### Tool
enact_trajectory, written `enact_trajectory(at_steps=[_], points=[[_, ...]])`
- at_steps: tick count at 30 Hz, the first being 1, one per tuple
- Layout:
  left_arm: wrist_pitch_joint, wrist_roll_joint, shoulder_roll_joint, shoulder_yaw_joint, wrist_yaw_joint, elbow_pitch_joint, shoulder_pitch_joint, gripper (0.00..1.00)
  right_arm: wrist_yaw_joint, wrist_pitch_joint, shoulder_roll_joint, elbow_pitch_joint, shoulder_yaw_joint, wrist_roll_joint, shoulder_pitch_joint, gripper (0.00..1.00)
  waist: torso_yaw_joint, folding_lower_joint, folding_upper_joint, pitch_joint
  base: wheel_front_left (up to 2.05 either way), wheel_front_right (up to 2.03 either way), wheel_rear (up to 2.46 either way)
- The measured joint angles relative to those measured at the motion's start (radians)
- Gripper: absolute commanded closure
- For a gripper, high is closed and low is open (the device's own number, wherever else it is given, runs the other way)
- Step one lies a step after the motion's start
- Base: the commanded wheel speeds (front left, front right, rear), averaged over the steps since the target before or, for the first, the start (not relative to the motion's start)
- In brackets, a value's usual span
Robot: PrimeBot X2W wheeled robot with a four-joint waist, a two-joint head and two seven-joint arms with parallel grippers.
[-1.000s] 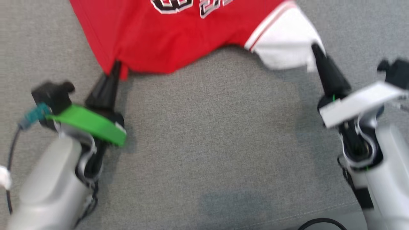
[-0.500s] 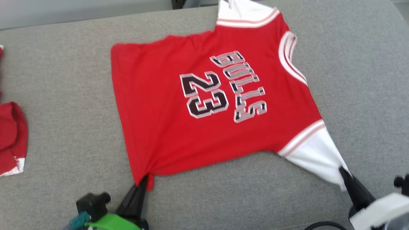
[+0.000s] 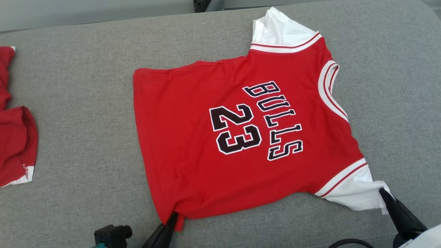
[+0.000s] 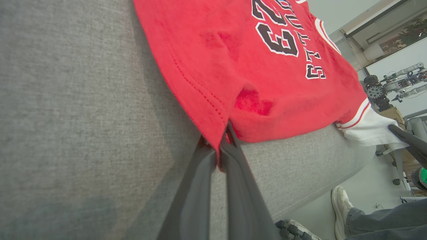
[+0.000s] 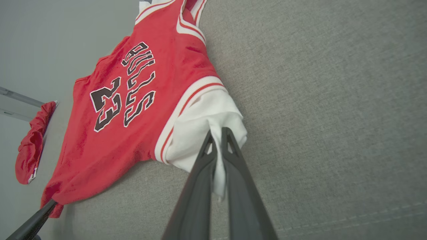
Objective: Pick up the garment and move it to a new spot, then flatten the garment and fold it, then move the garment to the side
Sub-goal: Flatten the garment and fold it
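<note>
Grey upholstery (image 3: pixel 69 103) forms the work surface. The garment (image 3: pixel 179 137), a red jersey with a printed number and name, is spread print-up across its middle, well apart from a second red cloth (image 3: pixel 17 148) at 9 o'clock in the head view.

The hem corner at the garment's 7 o'clock is pinched between the closed fingers of the left gripper (image 3: pixel 173 216). The tip of the white sleeve (image 3: pixel 351 193) at 4 o'clock is clamped in the same way by the right gripper (image 3: pixel 382 191), jaws shut on the cloth.

The step in hand is judged to be the flattening, with the body largely smooth already. What is left is seen at the near edge: the hem is bunched into a small peak at the left pinch, the sleeve is drawn out to a point, and the edge between the two is bowed toward 12 o'clock.

A good finish would be reached by a light, even pull toward 6 o'clock, with both pinches carried low over the cushion and eased slightly apart so that the bowed edge is straightened. An uneven pull would probably skew the whole garment. Release is best made only once both corners are laid down. The far sleeve (image 3: pixel 275 31) at 12 o'clock looks rumpled and may need separate smoothing.
</note>
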Motion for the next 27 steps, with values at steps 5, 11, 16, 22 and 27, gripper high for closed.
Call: enact_trajectory(at_steps=[5, 11, 16, 22, 27], points=[[0.088, -0.027, 0.042, 0.027, 0.05, -0.128, -0.006, 1.0, 0.0, 0.053, -0.033, -0.1, 0.014, -0.065, -0.076, 1.0, -0.007, 0.0, 0.0, 0.001, 0.0, 0.0, 0.0], [0.238, -0.134, 0.081, 0.044, 0.096, -0.281, -0.003, 1.0, 0.0, 0.192, -0.081, -0.184, -0.01, -0.096, -0.189, 1.0, -0.013, 0.0, 0.0, -0.005, 0.0, 0.0, 0.0], [0.354, -0.183, 0.124, 0.037, 0.106, -0.316, -0.021, 1.0, 0.0, 0.294, -0.104, -0.186, -0.008, -0.101, -0.28, 1.0, -0.002, 0.0, 0.0, -0.002, 0.0, 0.0, 0.0], [0.449, -0.199, 0.157, 0.046, 0.123, -0.307, -0.115, 1.0, 0.0, 0.39, -0.125, -0.129, 0.012, -0.101, -0.369, 1.0, 0.013, 0.0, 0.0, 0.007, 0.0, 0.0, 0.0], [0.59, -0.261, 0.181, 0.032, 0.133, -0.265, -0.203, 1.0, 0.0, 0.532, -0.171, -0.077, 0.078, -0.102, -0.435, 1.0, 0.03, 0.0, 0.0, 0.018, 0.0, 0.0, 0.0]])
